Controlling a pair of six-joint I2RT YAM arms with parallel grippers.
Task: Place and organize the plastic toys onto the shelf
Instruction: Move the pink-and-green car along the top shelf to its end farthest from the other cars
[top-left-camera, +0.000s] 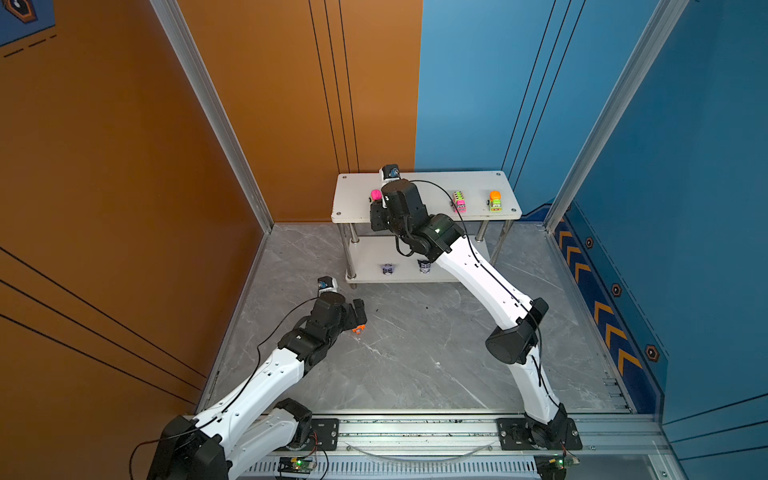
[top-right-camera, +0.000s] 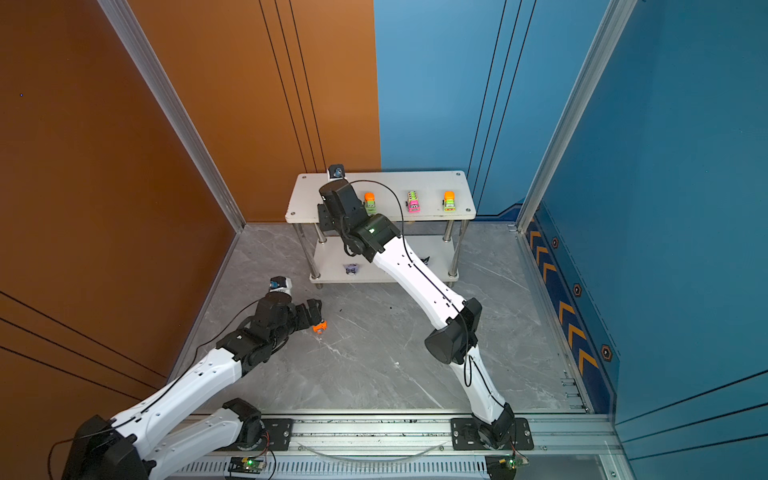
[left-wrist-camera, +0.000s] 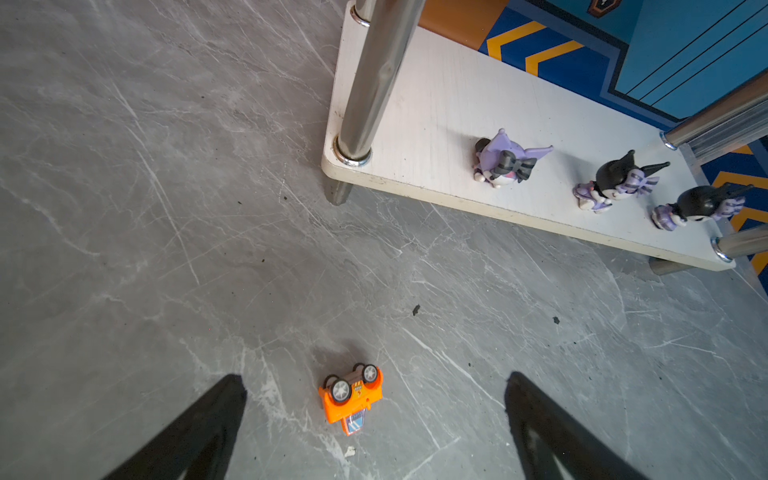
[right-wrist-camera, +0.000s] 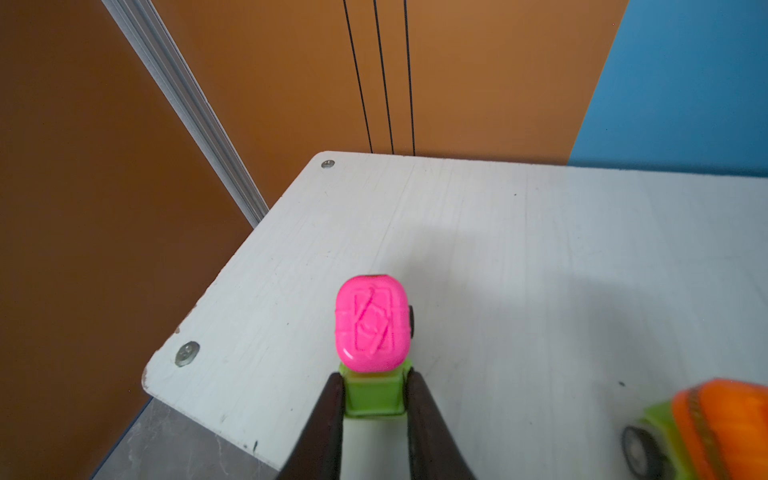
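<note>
right tool (right-wrist-camera: 374, 377): clamping pink truck (right-wrist-camera: 372, 324) at shelf's (right-wrist-camera: 498, 232) 9 o'clock end, extending my row
left tool (left-wrist-camera: 375, 377): gaping over flipped orange car (left-wrist-camera: 351, 395)

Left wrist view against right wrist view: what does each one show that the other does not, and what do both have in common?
Only the left wrist view: the orange car, overturned on the grey floor between the fingers of the open left gripper, and three figurines on the lower tier. Only the right wrist view: the right gripper shut on the pink-and-green truck over the top tier, with an orange-and-green truck beside. Both: the white shelf and the blue wall.
</note>
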